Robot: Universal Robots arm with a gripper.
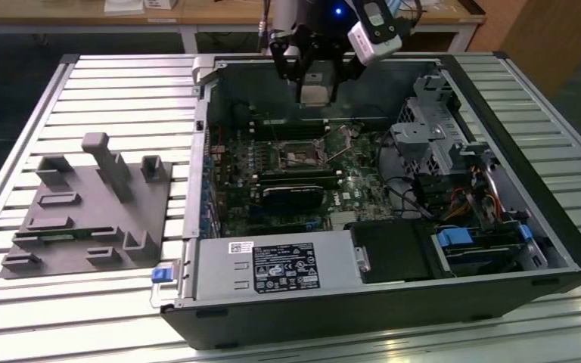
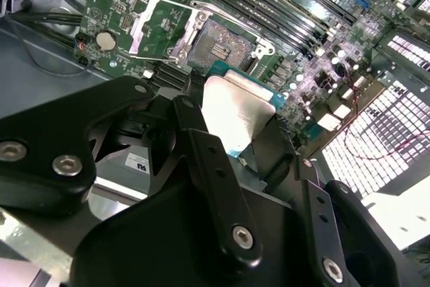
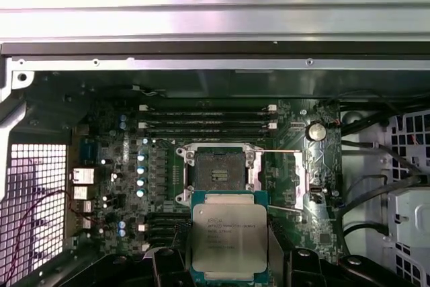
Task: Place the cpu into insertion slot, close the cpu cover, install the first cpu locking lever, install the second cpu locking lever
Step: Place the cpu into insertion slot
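Overhead in the exterior view, the gripper (image 1: pixel 314 85) hangs inside the open computer case (image 1: pixel 301 321), near its farthest wall. In the second wrist view, its fingers (image 2: pixel 195 122) clamp the cpu (image 2: pixel 232 109) above the empty insertion slot (image 2: pixel 222 45); the cpu cover (image 2: pixel 149 25) lies swung open. In the first wrist view, the cpu (image 3: pixel 228 240) overlaps the slot's (image 3: pixel 216 169) edge.

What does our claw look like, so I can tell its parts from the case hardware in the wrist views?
The claw is matte black. In the second wrist view it is built from flat, rounded link bars joined by round silver screw heads. In the exterior view a pale grey camera box with a dark face sits beside it, and a small blue light glows above.
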